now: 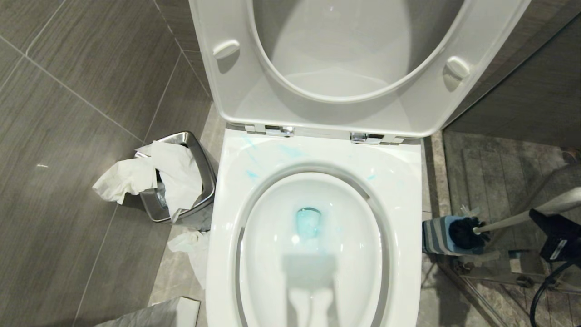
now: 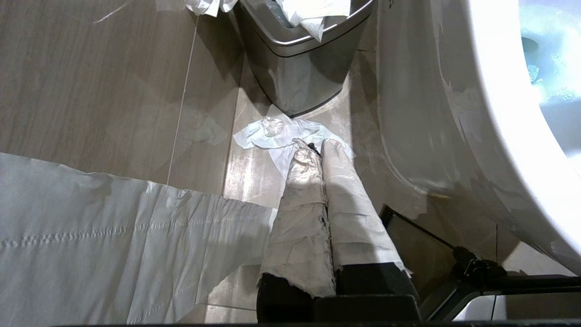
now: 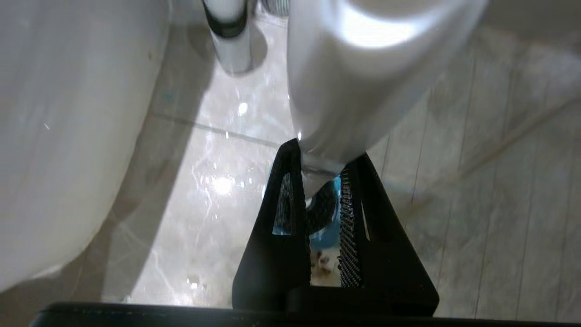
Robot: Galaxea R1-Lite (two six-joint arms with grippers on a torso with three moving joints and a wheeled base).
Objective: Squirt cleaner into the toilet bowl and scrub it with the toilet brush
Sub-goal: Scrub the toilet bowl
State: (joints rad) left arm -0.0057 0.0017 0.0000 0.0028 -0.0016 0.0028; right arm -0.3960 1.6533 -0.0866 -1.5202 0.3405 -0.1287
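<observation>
The toilet bowl stands with its seat and lid raised. Cleaner tints the water turquoise and leaves blue smears on the back rim. To the bowl's right, the toilet brush's dark head sits at the mouth of its blue-grey holder. My right gripper is shut on the slim white handle; the bristle head shows between its fingers. My left gripper, fingers wrapped in white, is shut on nothing, low beside the bowl's outer wall.
A steel bin stuffed with white paper stands left of the toilet, with crumpled paper on the floor beside it. A long white sheet lies near my left gripper. A black cable hangs below my right gripper.
</observation>
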